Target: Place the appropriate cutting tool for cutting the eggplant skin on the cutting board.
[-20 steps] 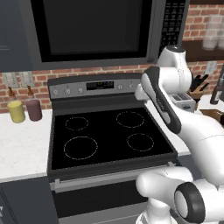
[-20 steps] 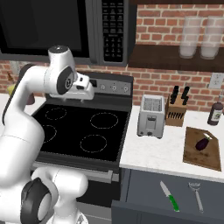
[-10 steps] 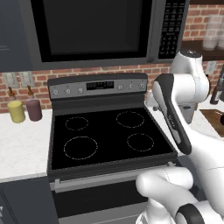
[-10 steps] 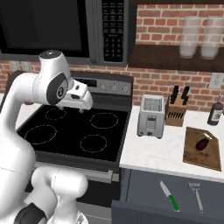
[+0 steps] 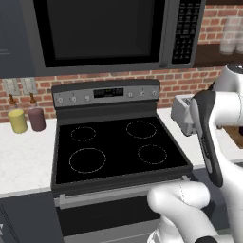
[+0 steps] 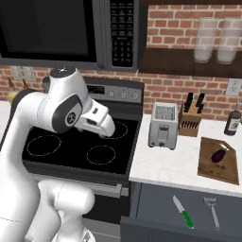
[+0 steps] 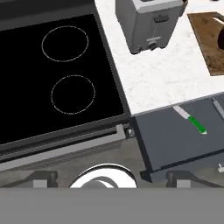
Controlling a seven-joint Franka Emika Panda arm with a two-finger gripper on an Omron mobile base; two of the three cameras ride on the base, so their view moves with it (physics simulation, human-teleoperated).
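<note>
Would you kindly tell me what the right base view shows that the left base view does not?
The right base view alone shows the open drawer holding the green-handled cutting tool and a second metal utensil, the cutting board with the eggplant lying on it, the knife block and a dark bottle. The left base view alone fully shows two bottles, yellow and maroon, on the counter left of the stove. Both share the stove, the microwave, the toaster and the brick wall.
</note>
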